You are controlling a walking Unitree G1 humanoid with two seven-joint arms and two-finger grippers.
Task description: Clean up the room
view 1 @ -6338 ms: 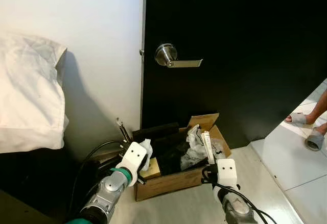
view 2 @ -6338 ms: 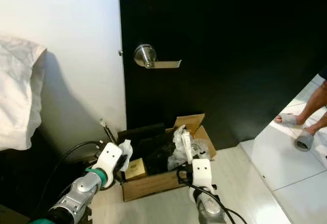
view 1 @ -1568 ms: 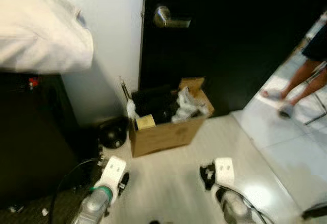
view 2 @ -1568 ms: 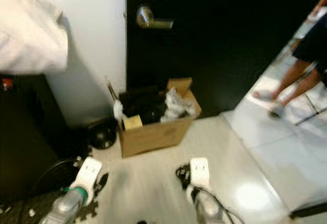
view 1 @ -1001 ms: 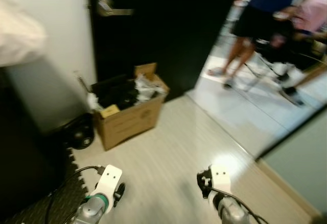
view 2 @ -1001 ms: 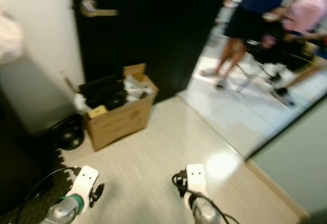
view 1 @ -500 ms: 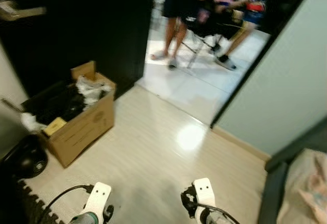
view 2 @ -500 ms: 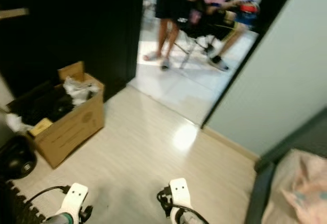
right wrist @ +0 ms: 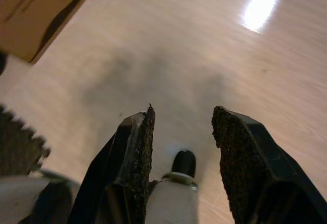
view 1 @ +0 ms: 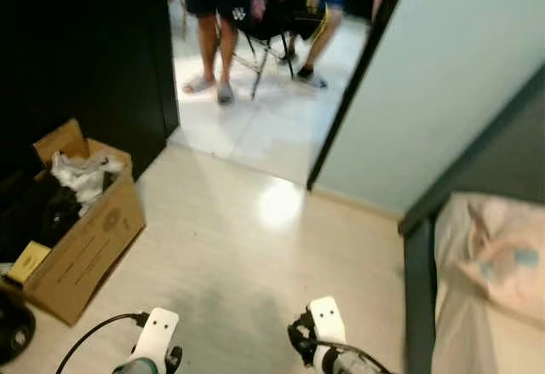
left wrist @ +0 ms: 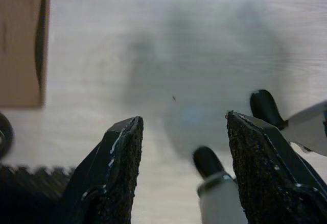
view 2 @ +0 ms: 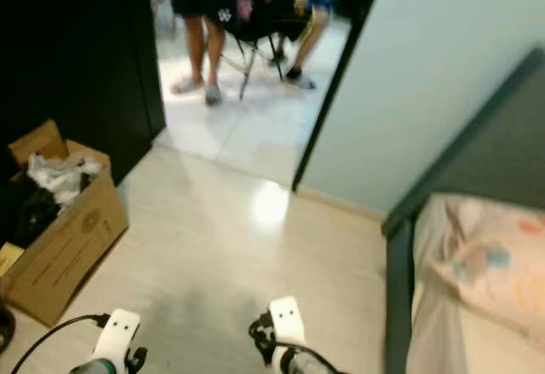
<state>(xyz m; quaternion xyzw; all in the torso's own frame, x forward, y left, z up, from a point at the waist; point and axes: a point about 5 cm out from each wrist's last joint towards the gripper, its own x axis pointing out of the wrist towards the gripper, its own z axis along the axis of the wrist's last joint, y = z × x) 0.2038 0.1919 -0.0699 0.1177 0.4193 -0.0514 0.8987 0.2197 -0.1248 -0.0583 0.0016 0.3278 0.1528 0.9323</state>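
Left hand [left wrist: 181, 132] empty; cardboard box [view 1: 81, 250] crammed.

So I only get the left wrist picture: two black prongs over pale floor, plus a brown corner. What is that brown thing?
Observer: An open cardboard box on the robot's left, stuffed with crumpled white wrapping and dark items.
Visitor: Anything on the other side?
Observer: A bed with a pink patterned pillow, on the robot's right.
Visitor: Is anyone around?
Observer: Yes, people stand and sit on white tiles past the doorway ahead.
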